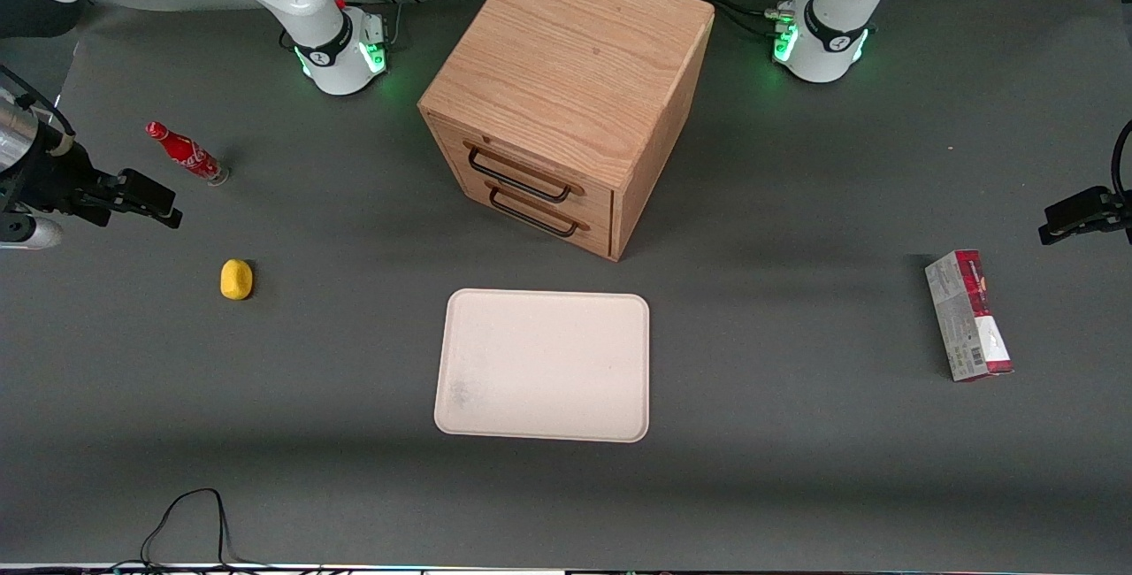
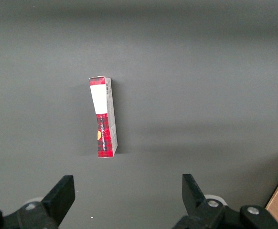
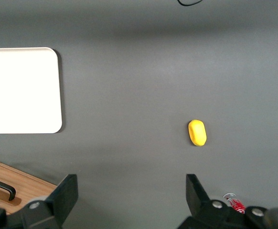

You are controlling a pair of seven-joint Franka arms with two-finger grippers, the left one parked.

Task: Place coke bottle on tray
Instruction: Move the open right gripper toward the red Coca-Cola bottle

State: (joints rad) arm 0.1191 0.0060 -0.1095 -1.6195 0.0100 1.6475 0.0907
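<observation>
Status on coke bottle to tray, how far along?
Nothing done yet. The coke bottle stands on the table toward the working arm's end, untouched. The tray sits bare in front of the drawer cabinet. The right arm's hand is open and empty, high above the table near the bottle. Left: descend, grasp, carry, set down.

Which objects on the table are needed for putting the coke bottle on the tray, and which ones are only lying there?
Needed:
- small red coke bottle, standing apart
- flat cream rectangular tray, nothing on it
- right arm's gripper, open, raised above the table near the bottle

Only lying there:
- wooden two-drawer cabinet
- small yellow oval object
- red-and-grey rectangular carton
</observation>
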